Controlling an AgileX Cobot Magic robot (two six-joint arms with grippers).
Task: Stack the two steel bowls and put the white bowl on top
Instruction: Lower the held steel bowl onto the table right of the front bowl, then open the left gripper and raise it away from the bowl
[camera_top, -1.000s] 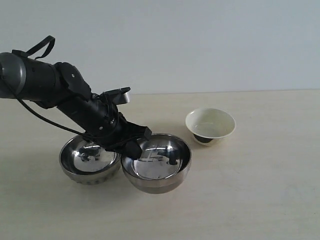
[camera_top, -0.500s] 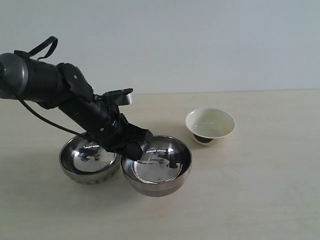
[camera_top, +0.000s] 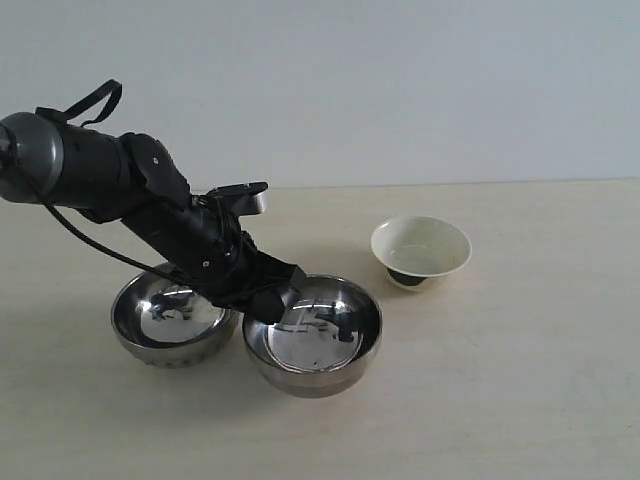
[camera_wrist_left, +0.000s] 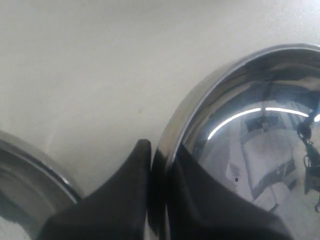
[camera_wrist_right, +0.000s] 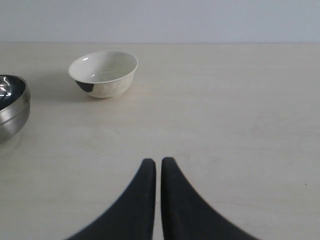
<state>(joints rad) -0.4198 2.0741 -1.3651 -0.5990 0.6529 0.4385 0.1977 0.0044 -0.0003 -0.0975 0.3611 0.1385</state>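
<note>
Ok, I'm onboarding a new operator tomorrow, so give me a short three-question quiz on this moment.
1. True or false: the white bowl is already stacked.
2. The left gripper grips the steel bowl nearest the white bowl by its: A) rim B) base C) not at all.
3. Fill in: the right gripper holds nothing, and its jaws are ____.

Key: 1 false; 2 A; 3 shut.

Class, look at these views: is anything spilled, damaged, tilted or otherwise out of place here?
Nothing is spilled or damaged. The white bowl sits level, its dark patch showing on one side. The left fingers pinch the rim of the steel bowl nearer it, which is expected.
</note>
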